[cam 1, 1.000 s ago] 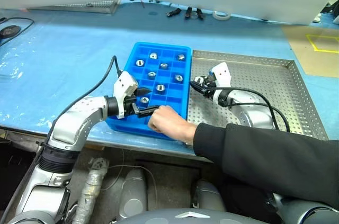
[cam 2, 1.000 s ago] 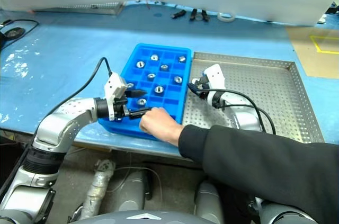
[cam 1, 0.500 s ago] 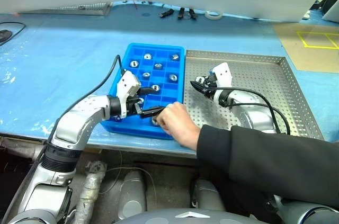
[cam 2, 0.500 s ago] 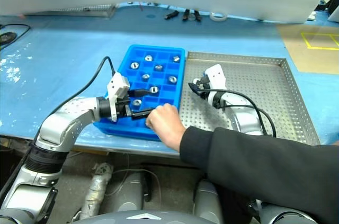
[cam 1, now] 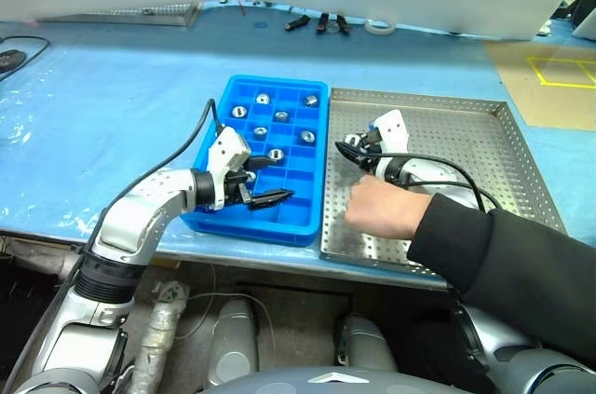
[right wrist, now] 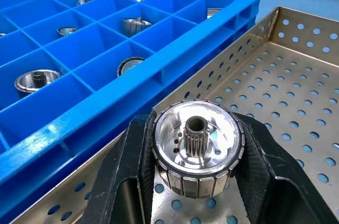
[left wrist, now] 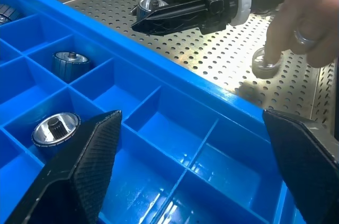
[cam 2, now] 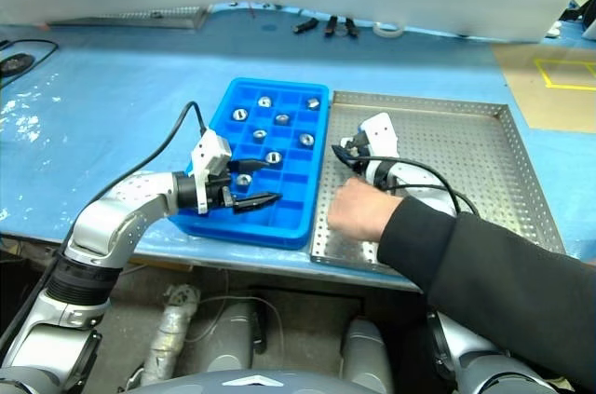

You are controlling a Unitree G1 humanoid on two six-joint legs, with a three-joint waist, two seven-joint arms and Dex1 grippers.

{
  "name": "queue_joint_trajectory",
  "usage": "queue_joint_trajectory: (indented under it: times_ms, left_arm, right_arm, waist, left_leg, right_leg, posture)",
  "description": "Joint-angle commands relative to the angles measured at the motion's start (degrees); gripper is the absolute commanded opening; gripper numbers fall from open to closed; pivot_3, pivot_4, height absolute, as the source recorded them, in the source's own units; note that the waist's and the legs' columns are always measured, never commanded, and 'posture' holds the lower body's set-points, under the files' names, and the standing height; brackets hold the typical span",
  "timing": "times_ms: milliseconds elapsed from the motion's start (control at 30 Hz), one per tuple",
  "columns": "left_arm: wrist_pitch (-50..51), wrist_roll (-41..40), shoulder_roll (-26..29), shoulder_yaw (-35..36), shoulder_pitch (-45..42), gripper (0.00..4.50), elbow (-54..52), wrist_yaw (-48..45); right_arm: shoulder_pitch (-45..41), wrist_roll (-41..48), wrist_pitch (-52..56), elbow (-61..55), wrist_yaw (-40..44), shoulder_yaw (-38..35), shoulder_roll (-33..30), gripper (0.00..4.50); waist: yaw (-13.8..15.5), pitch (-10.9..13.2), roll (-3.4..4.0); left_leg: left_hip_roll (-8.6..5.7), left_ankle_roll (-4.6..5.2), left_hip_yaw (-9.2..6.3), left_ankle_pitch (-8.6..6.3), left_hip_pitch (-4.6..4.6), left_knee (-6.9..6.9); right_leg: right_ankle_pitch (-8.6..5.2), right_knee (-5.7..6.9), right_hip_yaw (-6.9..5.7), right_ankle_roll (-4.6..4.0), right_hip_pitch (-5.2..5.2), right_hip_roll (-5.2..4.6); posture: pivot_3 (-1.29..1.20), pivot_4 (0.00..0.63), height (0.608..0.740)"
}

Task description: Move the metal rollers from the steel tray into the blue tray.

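The blue tray [cam 1: 303,226] lies left of the steel tray [cam 1: 466,142] and holds several metal rollers [cam 1: 281,116] in its compartments. My left gripper [cam 1: 271,180] hovers open over the blue tray's near rows, with nothing between its fingers [left wrist: 90,155]. At the steel tray's left edge, my right gripper [cam 1: 350,146] is shut on a metal roller [right wrist: 197,147], a toothed ring with a small central shaft. A person's hand [cam 1: 377,208] rests on the steel tray just in front of my right gripper. Its fingertips touch another roller [left wrist: 263,65] on the perforated floor.
The person's black sleeve [cam 1: 503,264] crosses the steel tray's near right corner. Both trays sit near the front edge of a table under a blue sheet [cam 1: 112,105]. Small tools [cam 1: 321,23] and a tape roll [cam 1: 377,27] lie at the far side.
The person's hand has moved from the blue tray's near edge, beside my left gripper, rightwards onto the steel tray. Both grippers have stayed put.
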Motion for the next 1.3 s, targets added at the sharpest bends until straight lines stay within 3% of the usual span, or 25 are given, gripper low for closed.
queue_joint_trajectory:
  times_ms: [33, 567, 767, 1000, 1300]
  left_arm:
    - [-0.2, -1.2, 0.5, 2.4, -1.0, 4.5, -1.1, 0.3]
    - [1.8, -3.2, 3.1, 7.5, 5.6, 4.5, -6.8, 3.7]
    - [2.8, -4.0, 3.1, 8.5, 8.8, 4.5, -10.0, 5.9]
    - [3.1, -4.7, 3.4, 8.8, 10.4, 4.5, -11.2, 6.9]
    - [2.6, -4.8, 4.1, 8.1, 9.5, 4.5, -10.5, 5.8]
  right_arm:
    - [-1.6, 1.6, 0.0, -4.5, 2.1, 0.1, 0.5, 1.7]
    - [-3.9, 3.4, 2.7, -6.4, 15.6, 7.2, 1.6, 1.7]
    - [-6.2, 1.6, 0.7, -1.9, 16.0, 8.2, 3.1, 1.7]
    - [-3.4, 3.1, 4.1, -6.7, 23.2, 10.9, -0.3, 1.7]
    - [-3.2, 1.9, 4.0, -6.0, 24.0, 11.2, -1.2, 1.7]
  waist:
    - [0.0, 0.0, 0.0]
    - [0.8, 0.0, 0.0]
    - [1.7, 0.0, 0.0]
    - [2.9, 0.0, -0.01]
    - [3.2, 0.0, -0.01]
  left_leg:
    - [0.0, 0.0, 0.0, 0.0, 0.0, 0.0]
    - [0.01, 0.0, -0.04, -0.01, -0.06, -0.05]
    - [0.04, -0.01, -0.04, 0.0, -0.05, -0.06]
    - [0.01, -0.01, -0.05, 0.0, -0.09, -0.08]
    - [0.04, -0.05, -0.08, 0.03, -0.05, -0.08]
  right_leg:
    - [0.0, 0.0, 0.0, 0.0, 0.0, 0.0]
    - [-0.01, -0.01, -0.07, -0.01, -0.06, -0.01]
    - [-0.01, 0.02, -0.05, -0.01, -0.08, -0.02]
    - [-0.01, -0.03, -0.07, 0.0, -0.07, -0.01]
    - [-0.01, 0.04, -0.05, 0.0, -0.08, -0.01]
  posture:
    - [0.04, 0.15, 0.74]
    - [0.17, 0.15, 0.74]
    - [0.21, 0.15, 0.74]
    - [0.21, 0.15, 0.74]
    - [0.19, 0.15, 0.74]
